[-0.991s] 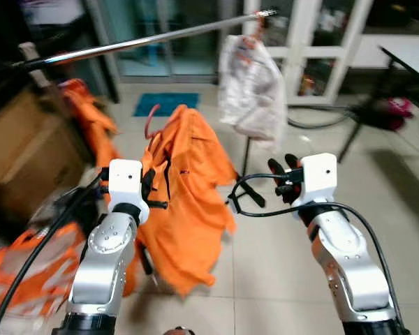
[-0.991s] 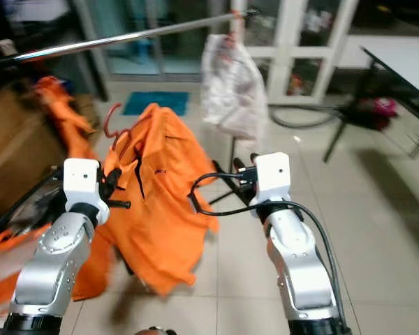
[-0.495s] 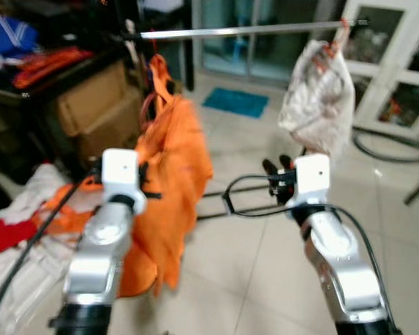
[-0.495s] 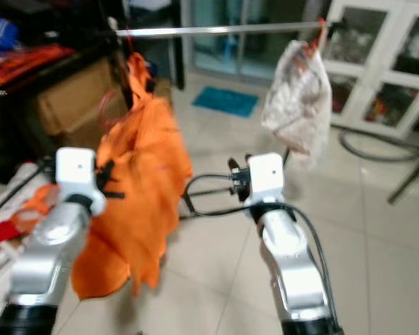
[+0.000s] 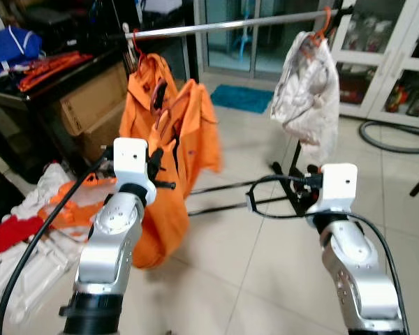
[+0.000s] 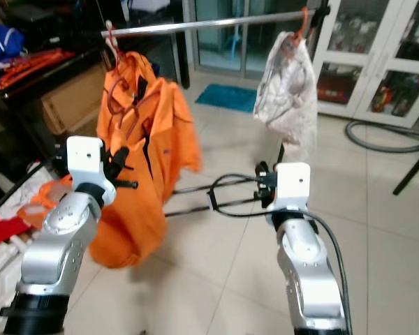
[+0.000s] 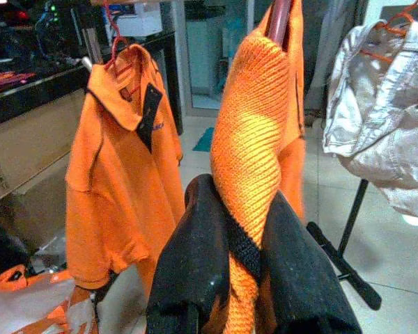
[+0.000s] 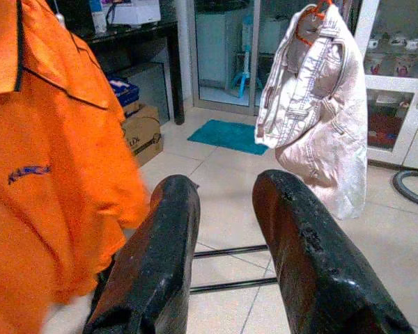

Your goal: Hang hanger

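Head cameras first: the left gripper [image 5: 156, 176] is up at chest height, carrying an orange shirt [image 5: 169, 183] whose reddish hanger [image 5: 156, 98] pokes out at the collar, just short of the silver rail [image 5: 230, 24]. A second orange shirt [image 6: 119, 84] and a pale jacket [image 5: 307, 98] already hang there, with a free stretch of rail between them. That gap looks like the spot to aim for. Cardboard boxes [image 5: 91, 105] and floor laundry [image 5: 28, 223] crowd the left side, while the tiles to the right are open.

Left wrist view: the fingers [image 7: 195, 264] are clenched on a fold of knit fabric, not on the hanger itself. Cloth is soft, light and floppy, so I'd guess the hook swings; holding nearer the hook would steady it.

Right wrist view: right gripper [image 8: 223, 236] is released, holding nothing, facing the jacket.
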`<state>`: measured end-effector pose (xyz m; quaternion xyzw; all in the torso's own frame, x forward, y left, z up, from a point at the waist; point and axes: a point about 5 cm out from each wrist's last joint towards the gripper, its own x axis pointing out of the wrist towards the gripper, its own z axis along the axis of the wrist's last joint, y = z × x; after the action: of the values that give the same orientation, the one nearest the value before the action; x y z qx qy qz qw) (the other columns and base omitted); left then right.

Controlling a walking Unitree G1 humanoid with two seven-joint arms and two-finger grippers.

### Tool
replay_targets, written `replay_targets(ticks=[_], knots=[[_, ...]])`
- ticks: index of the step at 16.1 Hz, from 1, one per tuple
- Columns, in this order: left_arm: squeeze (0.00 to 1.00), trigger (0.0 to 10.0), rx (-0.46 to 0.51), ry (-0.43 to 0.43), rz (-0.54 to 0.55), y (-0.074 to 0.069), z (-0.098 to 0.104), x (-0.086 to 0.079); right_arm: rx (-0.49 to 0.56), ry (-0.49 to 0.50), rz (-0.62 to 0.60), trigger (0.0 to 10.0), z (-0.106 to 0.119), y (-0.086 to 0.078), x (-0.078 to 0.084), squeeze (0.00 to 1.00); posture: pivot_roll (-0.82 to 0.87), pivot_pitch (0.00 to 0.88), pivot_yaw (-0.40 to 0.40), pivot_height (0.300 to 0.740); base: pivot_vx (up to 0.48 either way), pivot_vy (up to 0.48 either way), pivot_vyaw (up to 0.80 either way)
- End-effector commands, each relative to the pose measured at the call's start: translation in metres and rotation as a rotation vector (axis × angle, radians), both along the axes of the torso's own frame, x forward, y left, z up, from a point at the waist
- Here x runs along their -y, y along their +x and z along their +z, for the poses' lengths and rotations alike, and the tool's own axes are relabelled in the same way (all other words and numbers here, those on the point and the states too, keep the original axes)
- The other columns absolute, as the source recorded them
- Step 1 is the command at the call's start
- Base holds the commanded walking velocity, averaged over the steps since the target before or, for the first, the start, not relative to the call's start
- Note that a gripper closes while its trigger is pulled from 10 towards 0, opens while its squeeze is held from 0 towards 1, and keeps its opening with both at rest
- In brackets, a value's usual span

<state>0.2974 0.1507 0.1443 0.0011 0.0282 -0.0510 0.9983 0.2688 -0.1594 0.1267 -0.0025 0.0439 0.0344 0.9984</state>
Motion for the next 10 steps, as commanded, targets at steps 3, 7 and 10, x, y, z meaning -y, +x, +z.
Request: replay_targets(ticks=[3, 7, 10], knots=[[0.0, 10.0, 0.023, 0.017, 0.054, 0.003, 0.007, -0.014, 0.006, 0.005, 0.057, 10.0, 0.007, 0.004, -0.004, 0.0, -0.01, 0.01, 0.067, 0.74, 0.294, 0.0, -0.68], [0.0, 10.0, 0.007, 0.034, 0.125, 0.009, 0.008, -0.031, 0.0, -0.048, 0.142, 10.0, 0.009, 0.009, -0.01, 0.0, 0.0, 0.015, 0.06, 0.74, 0.305, 0.0, -0.2], [0.0, 10.0, -0.022, 0.056, 0.17, 0.009, 0.005, -0.04, -0.005, -0.057, 0.205, 10.0, 0.01, 0.007, -0.014, 0.0, -0.01, 0.013, 0.051, 0.74, 0.311, 0.0, 0.0]])
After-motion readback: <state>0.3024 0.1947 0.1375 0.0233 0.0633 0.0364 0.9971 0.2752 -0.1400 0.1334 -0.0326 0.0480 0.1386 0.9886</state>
